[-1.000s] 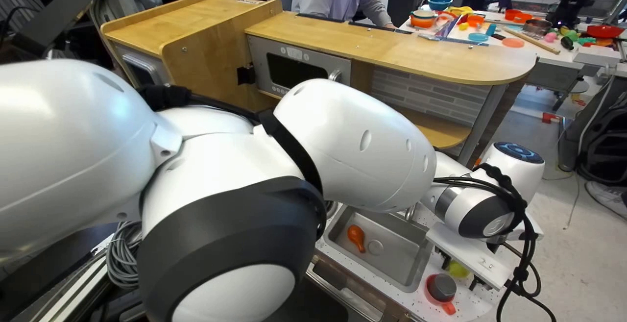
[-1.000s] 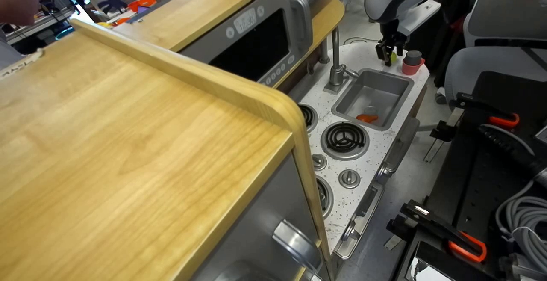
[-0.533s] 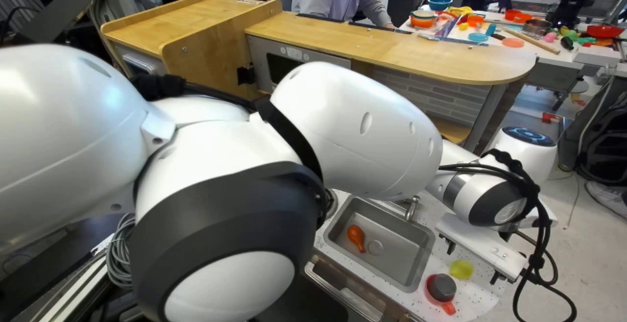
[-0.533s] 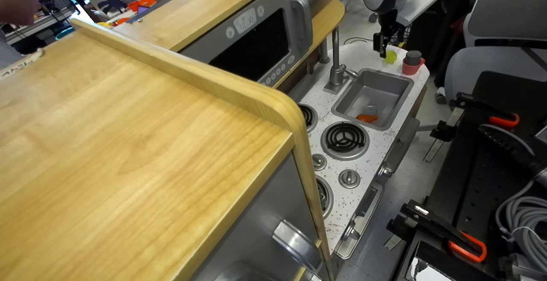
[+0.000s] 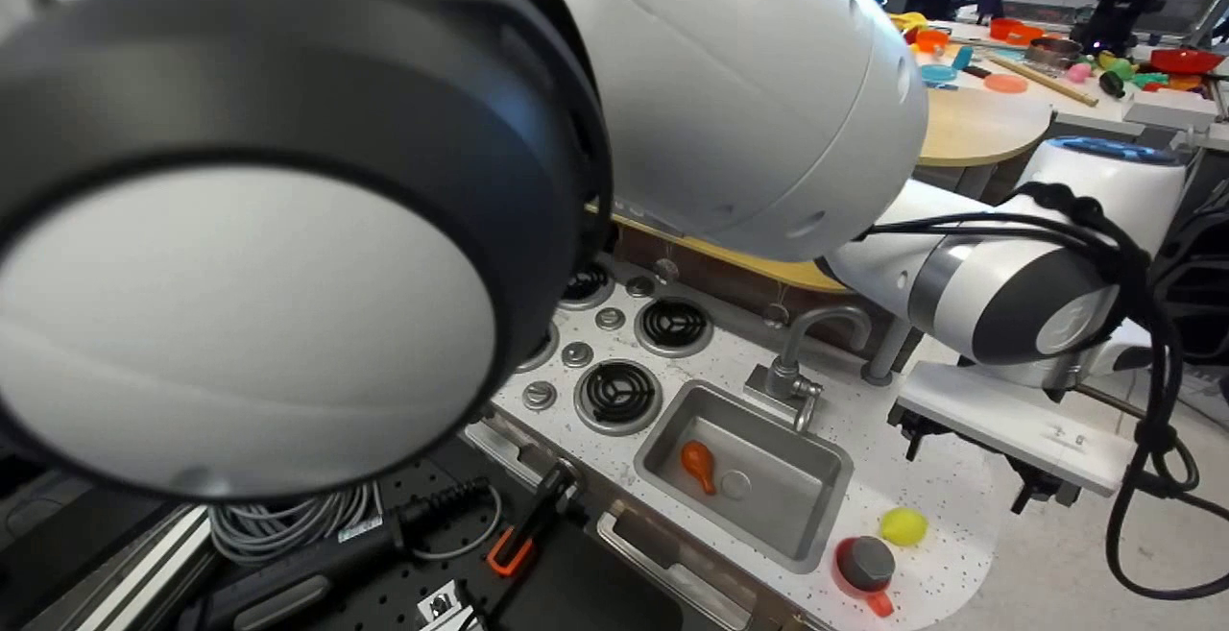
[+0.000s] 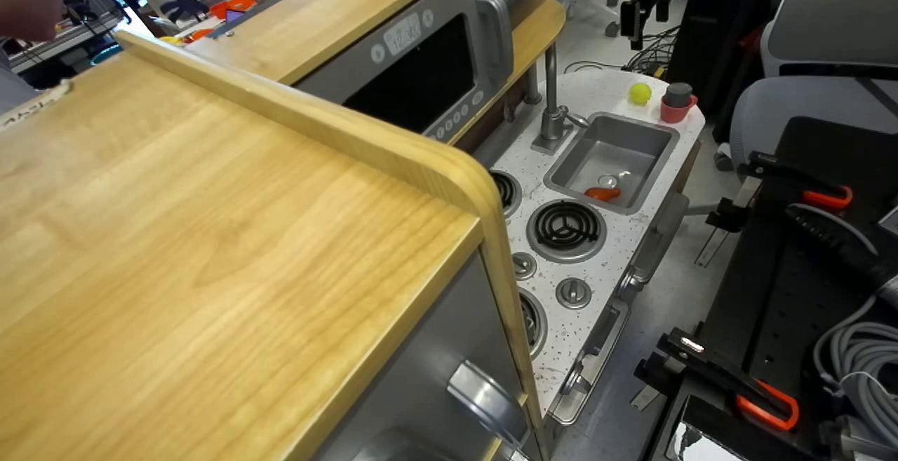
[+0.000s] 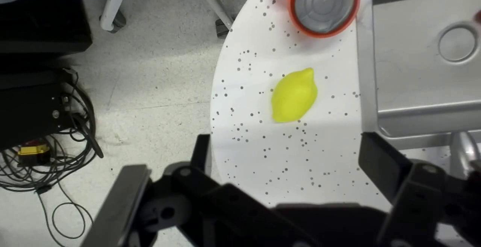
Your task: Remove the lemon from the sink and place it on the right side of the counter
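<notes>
The lemon now lies clear of the gripper, which straddled it a second ago and has risen away, its fingers spread wide apart, so the placing looks done. Smooth, matte yellow and tapering to a nub, it rests on the speckled white counter at the rounded end, near a round red cup holding a grey cylinder and outside the metal-grey, rectangular sink; in there lies a glossy orange, bulb-ended object.
</notes>
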Controlling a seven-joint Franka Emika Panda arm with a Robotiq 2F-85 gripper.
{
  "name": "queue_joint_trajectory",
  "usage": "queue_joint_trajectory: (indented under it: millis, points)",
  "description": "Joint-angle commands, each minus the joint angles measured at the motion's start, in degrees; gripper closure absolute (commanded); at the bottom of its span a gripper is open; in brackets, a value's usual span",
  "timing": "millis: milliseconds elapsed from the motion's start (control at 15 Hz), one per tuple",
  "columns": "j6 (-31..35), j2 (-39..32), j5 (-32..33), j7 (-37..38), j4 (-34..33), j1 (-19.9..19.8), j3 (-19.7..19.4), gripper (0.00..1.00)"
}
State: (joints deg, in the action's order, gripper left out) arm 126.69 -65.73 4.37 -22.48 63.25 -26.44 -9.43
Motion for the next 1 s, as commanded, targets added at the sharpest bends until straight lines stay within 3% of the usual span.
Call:
queue_joint_trajectory:
  millis: [0,400,533,600,933]
  points:
    - [0.63,10.69,1.27,-4.27,13.76,1.25,0.36,0.0]
    - [4.26,22.14,0.17,-8.27,28.91,2.76,0.98,0.0]
    - [1.52,25.82,-3.33,-9.13,33.81,-0.19,3.99,0.0]
    - [1.22,19.48,-0.66,-6.97,25.04,1.71,2.11,0.0]
    - [1.17,23.64,-2.34,-7.71,31.37,0.7,2.94,0.0]
